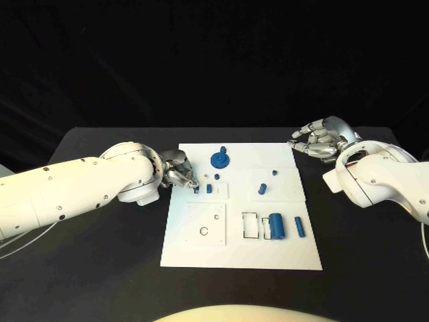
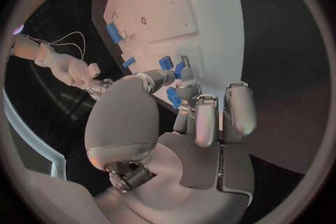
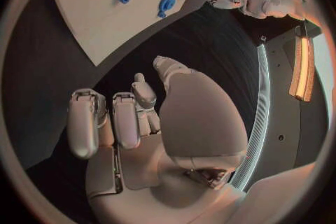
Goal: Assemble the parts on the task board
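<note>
While I seated a part (image 2: 173, 97) at the task board (image 1: 242, 251)'s 9 o'clock edge, left hand (image 1: 177, 169) pinched it | right hand (image 1: 323, 139) curled empty at 2 o'clock, apparently parked clear.

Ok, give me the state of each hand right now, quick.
Left hand: at the task board's left edge, fingertips above small blue parts; most likely holding something.
Right hand: fingers curled in, holding nothing.

Probably a robotics lab: a black table (image 1: 108, 241) carrying a white task board (image 1: 273, 251), dark surroundings.
</note>
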`<act>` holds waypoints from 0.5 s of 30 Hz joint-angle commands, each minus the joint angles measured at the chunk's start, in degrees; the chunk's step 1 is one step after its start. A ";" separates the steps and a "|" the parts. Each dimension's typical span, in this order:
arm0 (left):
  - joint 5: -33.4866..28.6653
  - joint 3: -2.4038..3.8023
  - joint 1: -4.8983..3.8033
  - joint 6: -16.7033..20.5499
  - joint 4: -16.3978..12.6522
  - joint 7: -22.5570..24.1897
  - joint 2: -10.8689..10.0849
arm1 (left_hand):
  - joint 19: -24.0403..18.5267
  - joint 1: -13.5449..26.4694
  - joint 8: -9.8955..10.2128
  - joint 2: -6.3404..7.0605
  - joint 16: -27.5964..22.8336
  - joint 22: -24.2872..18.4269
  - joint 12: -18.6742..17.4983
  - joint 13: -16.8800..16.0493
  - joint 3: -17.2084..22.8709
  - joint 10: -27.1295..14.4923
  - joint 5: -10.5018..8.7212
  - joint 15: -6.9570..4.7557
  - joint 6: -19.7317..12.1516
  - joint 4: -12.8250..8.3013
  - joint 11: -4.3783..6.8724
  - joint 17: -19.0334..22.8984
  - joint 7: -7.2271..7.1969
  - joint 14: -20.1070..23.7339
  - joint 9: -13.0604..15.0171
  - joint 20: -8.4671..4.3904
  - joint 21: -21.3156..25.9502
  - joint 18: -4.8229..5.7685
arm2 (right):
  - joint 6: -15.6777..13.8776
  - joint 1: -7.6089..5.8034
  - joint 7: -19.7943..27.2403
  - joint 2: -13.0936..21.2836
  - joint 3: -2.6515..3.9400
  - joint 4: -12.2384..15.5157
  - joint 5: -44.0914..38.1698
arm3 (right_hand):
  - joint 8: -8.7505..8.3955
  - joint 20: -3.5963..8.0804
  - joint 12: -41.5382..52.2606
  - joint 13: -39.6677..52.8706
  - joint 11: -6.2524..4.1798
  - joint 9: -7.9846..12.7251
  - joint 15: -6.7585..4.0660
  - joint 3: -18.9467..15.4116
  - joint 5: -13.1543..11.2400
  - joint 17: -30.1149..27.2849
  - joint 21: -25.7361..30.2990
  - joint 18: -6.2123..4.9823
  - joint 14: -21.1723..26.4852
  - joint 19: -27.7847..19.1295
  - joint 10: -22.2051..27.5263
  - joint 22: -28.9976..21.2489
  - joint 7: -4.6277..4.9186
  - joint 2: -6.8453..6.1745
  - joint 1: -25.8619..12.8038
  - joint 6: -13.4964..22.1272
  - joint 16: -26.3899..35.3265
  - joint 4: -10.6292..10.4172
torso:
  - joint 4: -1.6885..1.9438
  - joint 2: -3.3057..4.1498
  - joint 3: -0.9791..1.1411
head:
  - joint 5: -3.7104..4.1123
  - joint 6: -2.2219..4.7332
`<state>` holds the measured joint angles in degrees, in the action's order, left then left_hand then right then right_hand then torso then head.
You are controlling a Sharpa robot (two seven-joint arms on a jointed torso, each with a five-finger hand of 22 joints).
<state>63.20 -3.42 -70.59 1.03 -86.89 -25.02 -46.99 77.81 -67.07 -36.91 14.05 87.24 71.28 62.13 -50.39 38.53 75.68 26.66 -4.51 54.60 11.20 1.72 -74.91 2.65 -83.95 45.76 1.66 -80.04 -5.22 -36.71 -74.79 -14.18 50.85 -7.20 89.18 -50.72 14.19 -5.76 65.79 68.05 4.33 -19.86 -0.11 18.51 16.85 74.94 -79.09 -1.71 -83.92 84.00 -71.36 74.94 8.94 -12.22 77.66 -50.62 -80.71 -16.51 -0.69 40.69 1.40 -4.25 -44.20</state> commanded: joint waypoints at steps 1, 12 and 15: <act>1.26 -0.01 0.06 -0.98 -0.22 -0.45 0.11 | 0.33 -0.02 0.12 -0.05 0.26 0.04 0.09 0.08 11.21 0.27 0.19 -0.38 0.40 -10.92 0.06 -9.18 -0.04 -4.59 0.09 -0.03 -0.33 0.91 | 0.71 0.04 0.39 0.03 0.00 0.08 -0.16 | 0.37 -0.15 -0.11 0.01 -0.23 0.05 -0.09 -0.29 0.30 2.07 0.04 -0.82 -2.64 0.36 0.05 10.55 0.07 0.53 -0.02 0.42 0.27 -0.01 | -0.03 0.01 -0.02 | -0.10 -0.03; 1.58 -0.05 0.26 -1.47 -0.12 -0.67 0.34 | 0.33 -0.02 0.12 -0.05 0.26 0.04 0.09 0.08 11.21 0.27 0.19 -0.38 0.40 -10.92 0.06 -9.18 -0.04 -4.59 0.09 -0.03 -0.33 0.91 | 0.80 0.10 0.44 -0.04 0.00 0.04 -0.10 | 0.37 -0.15 -0.11 0.01 -0.23 0.05 -0.09 -0.29 0.30 2.07 0.04 -0.82 -2.64 0.36 0.05 10.55 0.07 0.53 -0.02 0.42 0.27 -0.01 | -0.01 -0.04 0.00 | -0.02 -0.17; 1.88 -0.06 0.34 -1.39 0.01 -0.73 0.42 | 0.33 -0.02 0.12 -0.05 0.26 0.04 0.09 0.08 11.21 0.27 0.19 -0.38 0.40 -10.92 0.06 -9.18 -0.04 -4.59 0.09 -0.03 -0.33 0.91 | 0.81 0.12 0.45 -0.03 -0.01 0.03 -0.09 | 0.37 -0.15 -0.11 0.01 -0.23 0.05 -0.09 -0.29 0.30 2.07 0.04 -0.82 -2.64 0.36 0.05 10.55 0.07 0.53 -0.02 0.42 0.27 -0.01 | -0.03 -0.04 -0.01 | -0.04 -0.18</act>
<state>64.31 -3.49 -70.29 0.47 -86.87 -25.60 -46.75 77.81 -66.70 -36.91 14.42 87.23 71.26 62.12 -50.38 38.58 75.68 26.64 -4.50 54.59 11.15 1.71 -74.91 2.67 -83.95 45.81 1.66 -80.04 -5.22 -36.67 -74.71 -14.18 50.82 -7.21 89.14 -50.63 14.19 -5.76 65.79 68.05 4.32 -19.86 -0.11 18.50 16.85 74.93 -79.10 -1.71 -83.92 84.00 -71.36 74.93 8.94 -12.22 77.66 -50.62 -80.71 -16.51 -0.69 40.67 1.38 -4.28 -44.36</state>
